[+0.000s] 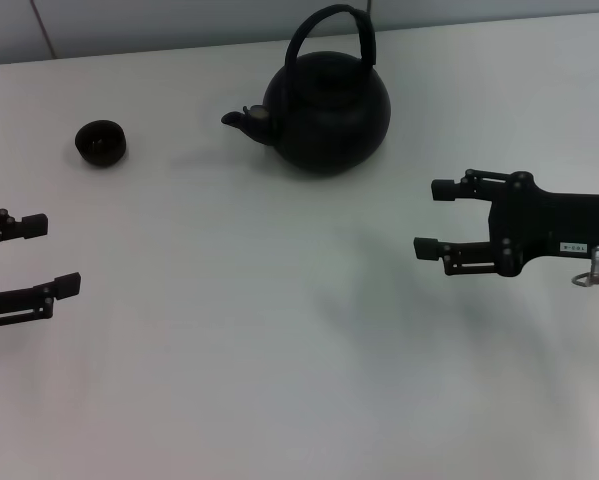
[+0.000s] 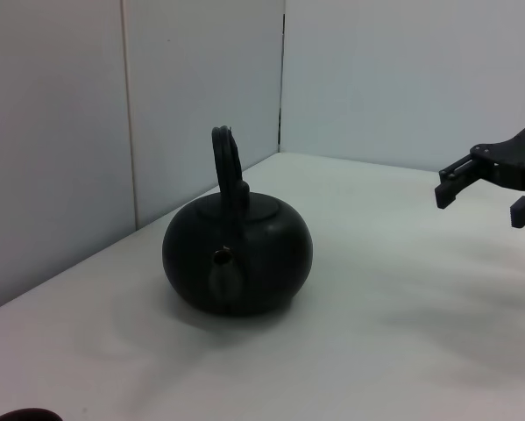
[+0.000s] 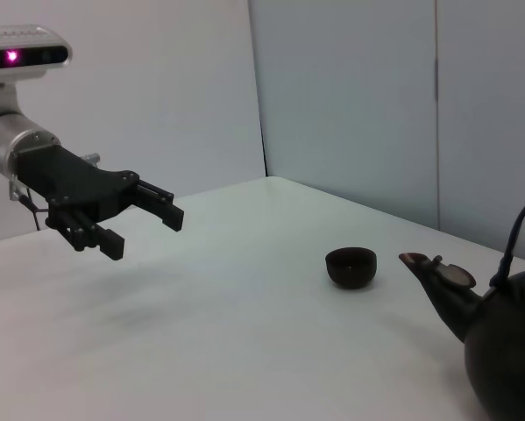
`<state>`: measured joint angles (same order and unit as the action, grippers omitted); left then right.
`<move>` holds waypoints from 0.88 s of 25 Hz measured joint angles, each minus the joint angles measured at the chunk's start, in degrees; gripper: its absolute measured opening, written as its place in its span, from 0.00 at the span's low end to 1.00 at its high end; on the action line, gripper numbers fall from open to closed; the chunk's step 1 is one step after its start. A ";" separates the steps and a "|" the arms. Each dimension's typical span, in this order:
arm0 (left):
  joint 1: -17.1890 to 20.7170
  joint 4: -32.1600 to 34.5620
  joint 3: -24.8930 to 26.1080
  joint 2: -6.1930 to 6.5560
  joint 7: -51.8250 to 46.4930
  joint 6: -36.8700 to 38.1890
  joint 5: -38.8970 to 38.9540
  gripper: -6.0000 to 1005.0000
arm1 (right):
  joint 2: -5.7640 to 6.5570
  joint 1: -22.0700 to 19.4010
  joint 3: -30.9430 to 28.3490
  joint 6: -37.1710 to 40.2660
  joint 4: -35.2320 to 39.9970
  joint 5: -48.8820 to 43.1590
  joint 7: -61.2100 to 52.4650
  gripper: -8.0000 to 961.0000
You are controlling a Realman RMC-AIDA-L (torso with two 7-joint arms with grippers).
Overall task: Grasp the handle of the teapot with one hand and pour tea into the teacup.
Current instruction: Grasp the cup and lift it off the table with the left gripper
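The round black teapot (image 1: 327, 110) stands at the back of the white table, its spout pointing left toward the teacup. Its arched handle (image 1: 331, 30) rises upright over the lid. The small black teacup (image 1: 101, 142) sits to the left of the spout, apart from the pot. My right gripper (image 1: 429, 217) hovers open at the right, in front of and to the right of the teapot, nothing between its fingers. My left gripper (image 1: 51, 256) hangs open at the left edge, in front of the teacup. The left wrist view shows the teapot (image 2: 237, 253) spout-on; the right wrist view shows the teacup (image 3: 351, 266) beside the spout.
The white table (image 1: 279, 350) stretches wide between the two arms. Grey wall panels (image 1: 159, 25) stand close behind the teapot along the table's far edge.
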<state>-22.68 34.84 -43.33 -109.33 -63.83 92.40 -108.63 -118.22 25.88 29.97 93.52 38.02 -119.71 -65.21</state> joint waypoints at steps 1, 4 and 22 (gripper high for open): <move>0.00 0.03 0.00 0.00 0.00 0.01 0.00 0.83 | 0.00 0.10 0.00 0.00 -0.08 0.00 0.00 0.86; -0.03 0.13 0.00 -0.02 0.02 0.10 0.00 0.83 | -0.11 0.53 0.04 -0.01 -0.39 0.00 0.00 0.86; -0.52 0.85 -0.17 -0.46 0.02 0.47 -0.10 0.83 | -0.52 1.03 0.09 -0.45 -0.70 0.00 0.09 0.86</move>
<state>-23.20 35.69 -43.51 -109.78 -63.80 92.87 -108.72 -118.74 26.91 30.06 93.07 37.32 -119.71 -65.12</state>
